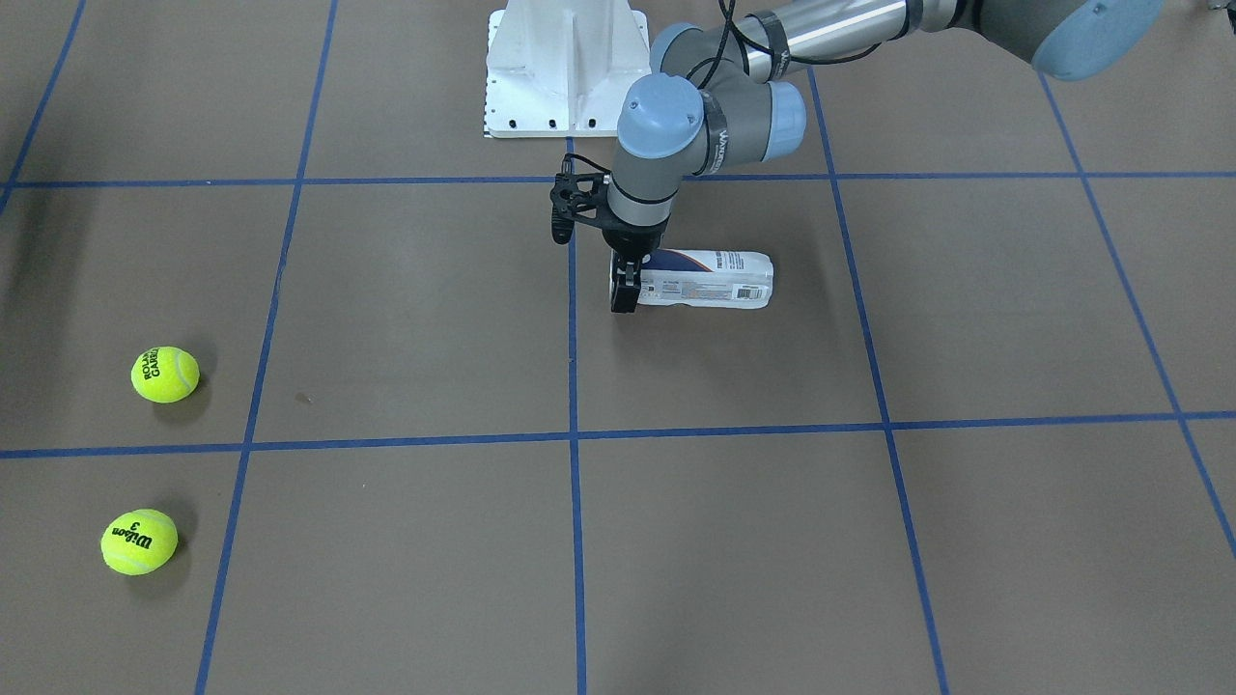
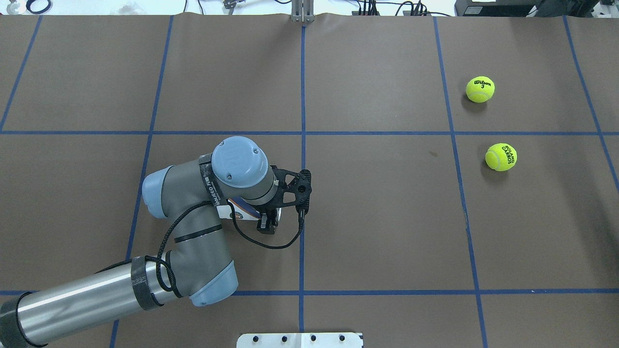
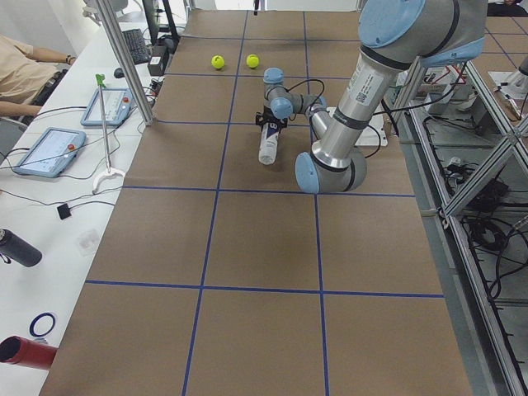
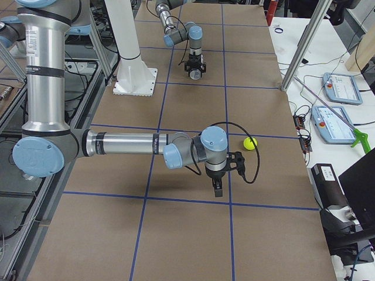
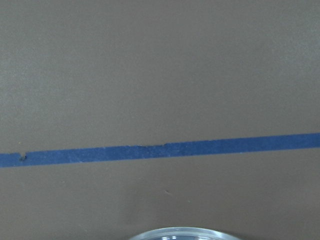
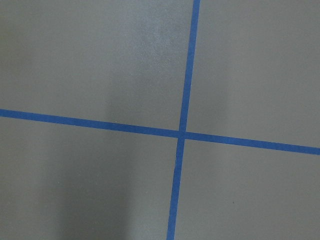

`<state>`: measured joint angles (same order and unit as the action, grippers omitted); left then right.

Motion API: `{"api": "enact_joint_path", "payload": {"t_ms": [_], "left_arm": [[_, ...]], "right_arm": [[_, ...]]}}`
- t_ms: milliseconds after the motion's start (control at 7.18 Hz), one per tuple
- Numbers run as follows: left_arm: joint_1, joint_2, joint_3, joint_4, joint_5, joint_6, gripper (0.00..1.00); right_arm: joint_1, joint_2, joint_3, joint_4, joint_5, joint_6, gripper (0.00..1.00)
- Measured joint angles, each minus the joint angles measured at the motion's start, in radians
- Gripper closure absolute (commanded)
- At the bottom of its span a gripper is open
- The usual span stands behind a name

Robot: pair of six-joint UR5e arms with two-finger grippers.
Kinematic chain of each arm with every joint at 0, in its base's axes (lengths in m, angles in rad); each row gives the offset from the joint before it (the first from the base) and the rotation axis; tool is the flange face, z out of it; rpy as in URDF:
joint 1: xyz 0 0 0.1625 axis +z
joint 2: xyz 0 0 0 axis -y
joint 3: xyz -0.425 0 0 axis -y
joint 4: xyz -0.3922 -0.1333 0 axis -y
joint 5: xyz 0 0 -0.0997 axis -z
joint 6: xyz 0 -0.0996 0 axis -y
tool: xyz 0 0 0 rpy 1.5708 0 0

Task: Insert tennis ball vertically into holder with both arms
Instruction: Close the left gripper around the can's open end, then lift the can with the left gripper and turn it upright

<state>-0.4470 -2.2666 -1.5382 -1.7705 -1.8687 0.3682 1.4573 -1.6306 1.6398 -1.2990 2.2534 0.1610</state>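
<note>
Brown taped table [image 1: 386, 290]: left hand [image 1: 625, 287] straddles one end of the lying holder [image 1: 719, 280], grip unclear; right hand [image 4: 218, 189] empty

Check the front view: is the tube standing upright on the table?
No, the holder lies on its side on the table, with the left gripper down at one end of it.

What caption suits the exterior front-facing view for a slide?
Left gripper at one end of the holder, lying on its side on the table; two tennis balls sit well away.
</note>
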Motion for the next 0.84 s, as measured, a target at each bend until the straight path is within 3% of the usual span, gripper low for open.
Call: {"api": "enact_joint_path", "payload": {"t_ms": [279, 557, 836], "left_arm": [[-0.012, -0.001, -0.009, 0.001, 0.0, 0.002, 0.39], [-0.034, -0.007, -0.092, 0.046, -0.014, 0.006, 0.39], [-0.099, -0.014, -0.176, 0.053, -0.12, 0.001, 0.39]], "right_arm": [[0.0, 0.0, 0.0, 0.001, 0.0, 0.0, 0.0], [0.0, 0.0, 0.001, 0.001, 0.0, 0.0, 0.0], [0.0, 0.0, 0.003, 0.001, 0.0, 0.0, 0.0]]}}
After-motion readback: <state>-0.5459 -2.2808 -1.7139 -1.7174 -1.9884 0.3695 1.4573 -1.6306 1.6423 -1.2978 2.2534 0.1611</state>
